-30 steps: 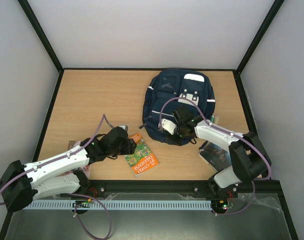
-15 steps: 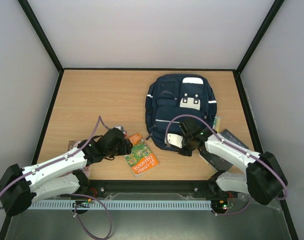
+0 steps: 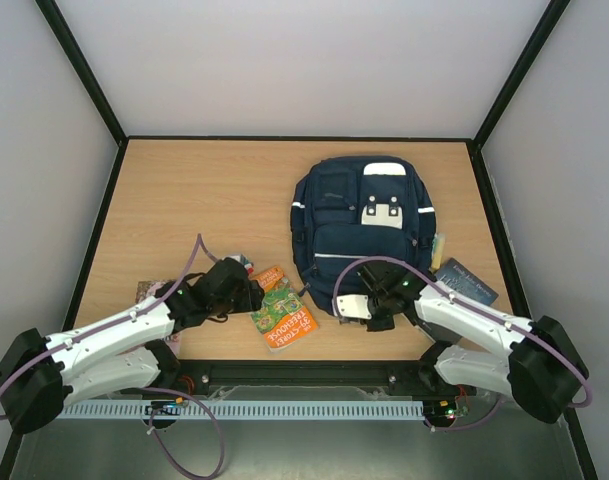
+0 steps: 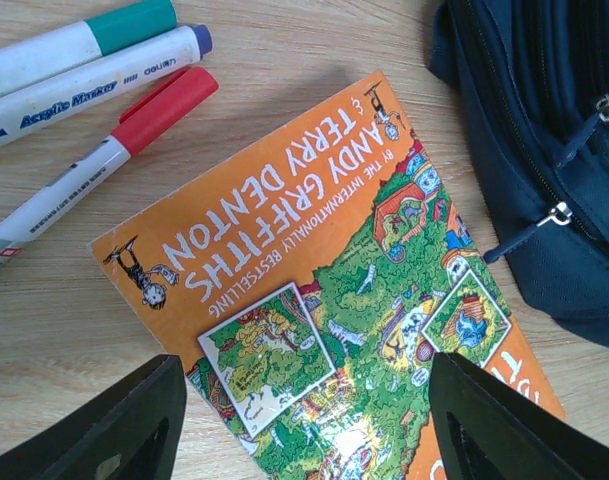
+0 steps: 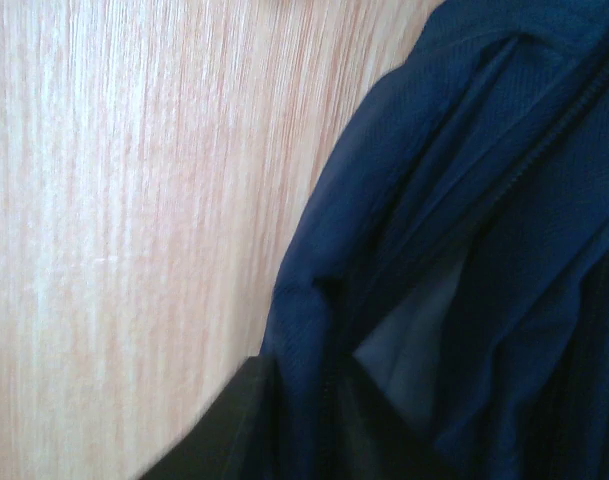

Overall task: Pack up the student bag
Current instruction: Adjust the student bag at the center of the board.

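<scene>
The student bag [image 3: 364, 220], navy with white stripes and grey-white patches, lies flat at the centre right of the table. My right gripper [image 3: 376, 306] is at its near edge, shut on a fold of navy fabric [image 5: 314, 330] beside a zip. One dark finger [image 5: 224, 430] shows against the wood. My left gripper [image 3: 246, 294] is open just above an orange and green book [image 3: 284, 318]. In the left wrist view the book [image 4: 324, 290] lies between my spread fingers [image 4: 114, 430], and the bag's zipped corner [image 4: 544, 150] is at the upper right.
Three markers [image 4: 94, 90] lie beside the book, with green, blue and red caps. A dark blue notebook [image 3: 466, 281] and a yellow-green pen [image 3: 439, 245] lie right of the bag. A small pinkish item [image 3: 144, 291] sits at the left near edge.
My right gripper has pulled the bag's near edge towards the arms. The bag now lies flatter and longer, and the dark notebook shows more fully. My left gripper has barely moved.
</scene>
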